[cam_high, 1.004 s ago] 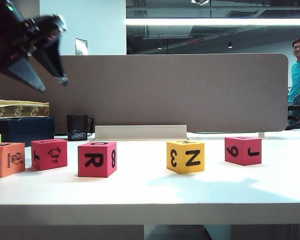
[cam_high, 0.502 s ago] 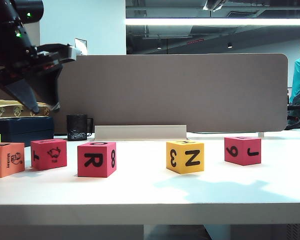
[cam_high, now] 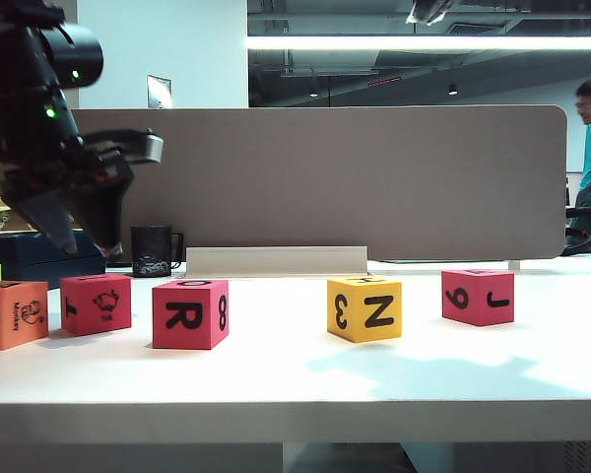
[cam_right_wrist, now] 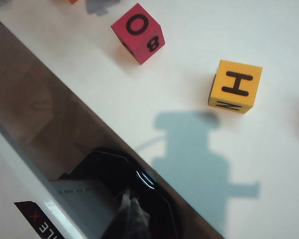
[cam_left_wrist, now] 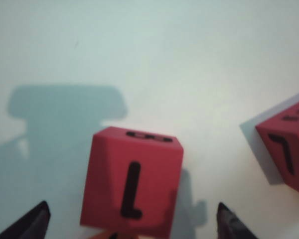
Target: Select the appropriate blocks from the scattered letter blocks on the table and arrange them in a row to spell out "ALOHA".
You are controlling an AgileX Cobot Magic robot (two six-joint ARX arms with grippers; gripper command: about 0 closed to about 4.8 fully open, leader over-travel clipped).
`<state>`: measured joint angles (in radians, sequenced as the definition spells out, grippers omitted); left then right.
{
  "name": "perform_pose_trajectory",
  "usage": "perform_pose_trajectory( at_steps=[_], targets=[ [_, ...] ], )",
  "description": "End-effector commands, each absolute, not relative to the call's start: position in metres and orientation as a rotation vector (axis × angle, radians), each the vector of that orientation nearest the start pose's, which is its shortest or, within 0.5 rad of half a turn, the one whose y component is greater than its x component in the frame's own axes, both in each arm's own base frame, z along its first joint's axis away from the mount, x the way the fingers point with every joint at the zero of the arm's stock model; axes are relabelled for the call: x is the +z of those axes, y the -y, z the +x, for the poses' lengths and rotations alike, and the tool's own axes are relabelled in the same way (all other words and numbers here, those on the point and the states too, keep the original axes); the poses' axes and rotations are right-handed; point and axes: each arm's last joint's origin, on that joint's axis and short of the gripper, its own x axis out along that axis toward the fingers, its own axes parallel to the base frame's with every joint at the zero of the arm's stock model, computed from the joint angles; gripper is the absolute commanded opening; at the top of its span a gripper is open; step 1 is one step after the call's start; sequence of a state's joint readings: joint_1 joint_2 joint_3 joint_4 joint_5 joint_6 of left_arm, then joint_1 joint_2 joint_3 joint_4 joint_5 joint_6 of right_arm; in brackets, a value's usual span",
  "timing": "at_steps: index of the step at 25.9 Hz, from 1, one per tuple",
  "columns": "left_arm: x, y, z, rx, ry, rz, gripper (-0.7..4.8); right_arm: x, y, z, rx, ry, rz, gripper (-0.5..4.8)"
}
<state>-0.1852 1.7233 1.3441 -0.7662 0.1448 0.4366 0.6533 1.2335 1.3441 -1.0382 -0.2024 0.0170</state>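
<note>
Five letter blocks sit in a row on the white bench (cam_high: 295, 379). The left end effector (cam_high: 84, 236) hangs with fingers wide apart just above the red block (cam_high: 97, 304) showing a pot picture. The right end effector (cam_right_wrist: 132, 219), fingers together, is high up near the bench's front edge.

Exterior camera: low, level with the front edge of the white table (cam_high: 295, 394), facing the taupe divider panel (cam_high: 355, 177).

Left wrist camera: looks steeply down, close above the crimson foam block marked L (cam_left_wrist: 132, 181); exterior view shares it (cam_high: 97, 304).

Right wrist camera: high, looking down; shares the yellow foam block (cam_right_wrist: 235, 86) with exterior (cam_high: 364, 308).
</note>
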Motion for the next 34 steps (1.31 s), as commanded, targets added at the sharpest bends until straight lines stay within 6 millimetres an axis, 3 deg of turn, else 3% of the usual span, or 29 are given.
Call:
perform_pose_trajectory(
  at_steps=[1, 9, 11, 12, 20, 23, 34],
  targets=[
    [0.236, 0.07, 0.351, -0.544, -1.082, 0.415, 4.67, 0.364, -0.142, 0.175, 0.787, -0.944, -0.203, -0.05],
    [0.219, 0.071, 0.359, -0.552, -1.139, 0.41, 4.51, 0.363, -0.141, 0.174, 0.785, -0.956, -0.205, -0.05],
    [0.217, 0.072, 0.358, -0.557, -1.149, 0.411, 3.49, 0.363, -0.141, 0.174, 0.785, -0.956, -0.205, -0.05],
    [0.217, 0.074, 0.358, -0.56, -1.148, 0.414, 3.3, 0.363, -0.141, 0.174, 0.784, -0.955, -0.205, -0.05],
    [0.217, 0.082, 0.355, -0.573, -1.164, 0.413, 3.28, 0.363, -0.141, 0.174, 0.784, -0.955, -0.205, -0.05],
    [0.217, 0.087, 0.353, -0.583, -1.169, 0.412, 2.63, 0.363, -0.141, 0.174, 0.782, -0.954, -0.207, -0.05],
    [0.215, 0.102, 0.34, -0.595, -1.269, 0.385, 2.63, 0.363, -0.141, 0.174, 0.782, -0.955, -0.207, -0.05]
  ],
)
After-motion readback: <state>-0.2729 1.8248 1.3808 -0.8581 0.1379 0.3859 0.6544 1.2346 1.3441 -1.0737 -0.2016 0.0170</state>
